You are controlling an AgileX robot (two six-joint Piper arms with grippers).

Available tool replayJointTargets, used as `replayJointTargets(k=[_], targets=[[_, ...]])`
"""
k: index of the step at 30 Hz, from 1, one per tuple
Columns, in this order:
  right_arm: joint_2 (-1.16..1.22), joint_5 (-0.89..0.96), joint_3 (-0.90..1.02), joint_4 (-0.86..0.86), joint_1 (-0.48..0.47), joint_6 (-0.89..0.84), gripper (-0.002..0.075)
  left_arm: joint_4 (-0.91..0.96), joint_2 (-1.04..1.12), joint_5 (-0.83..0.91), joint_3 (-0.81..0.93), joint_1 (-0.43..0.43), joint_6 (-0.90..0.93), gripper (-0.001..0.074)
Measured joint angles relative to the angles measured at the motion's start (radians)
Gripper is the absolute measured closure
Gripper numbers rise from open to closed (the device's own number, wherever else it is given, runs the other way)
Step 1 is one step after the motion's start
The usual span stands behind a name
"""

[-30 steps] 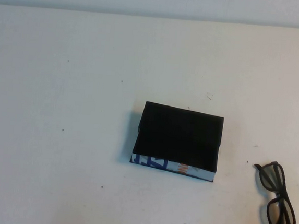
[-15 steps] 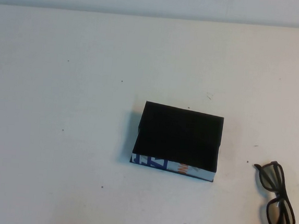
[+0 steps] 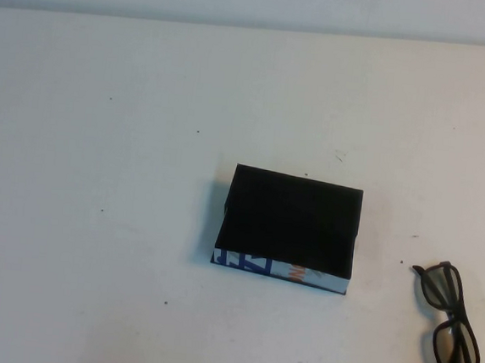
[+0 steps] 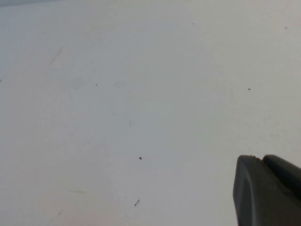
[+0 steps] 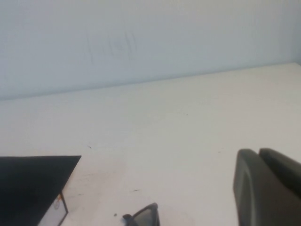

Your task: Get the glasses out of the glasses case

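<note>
The glasses case (image 3: 291,226) is a black box with a white printed front edge. It lies open at the middle of the table. The glasses (image 3: 448,323), dark-framed, lie folded shut on the table to the right of the case, near the front right corner. Neither gripper shows in the high view. In the left wrist view my left gripper (image 4: 261,157) hangs over bare table with its fingers together and nothing between them. In the right wrist view my right gripper (image 5: 257,151) is shut and empty. A corner of the case (image 5: 28,186) and a bit of the glasses (image 5: 145,215) show in that view.
The white table (image 3: 107,178) carries only small dark specks. A pale wall (image 5: 141,37) rises at the table's far edge.
</note>
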Motion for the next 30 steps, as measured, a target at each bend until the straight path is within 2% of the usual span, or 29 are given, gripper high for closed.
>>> replayJointTargets(k=[5, 12, 18, 25, 30], targets=[[-0.001, 0.067, 0.000, -0.070, 0.000, -0.002, 0.0742, 0.000, 0.000, 0.000, 0.000, 0.000, 0.000, 0.0741], [-0.001, 0.214, 0.000, -0.081, 0.000, -0.004, 0.0742, 0.000, 0.000, 0.000, 0.000, 0.000, 0.000, 0.0741], [-0.001, 0.224, 0.000, -0.049, 0.004, -0.002, 0.0742, 0.000, 0.000, 0.000, 0.000, 0.000, 0.000, 0.0741], [-0.001, 0.224, 0.000, -0.047, 0.096, 0.000, 0.0742, 0.000, 0.000, 0.000, 0.000, 0.000, 0.000, 0.0741], [-0.001, 0.224, 0.000, -0.047, 0.112, 0.000, 0.0742, 0.000, 0.000, 0.000, 0.000, 0.000, 0.000, 0.0741]])
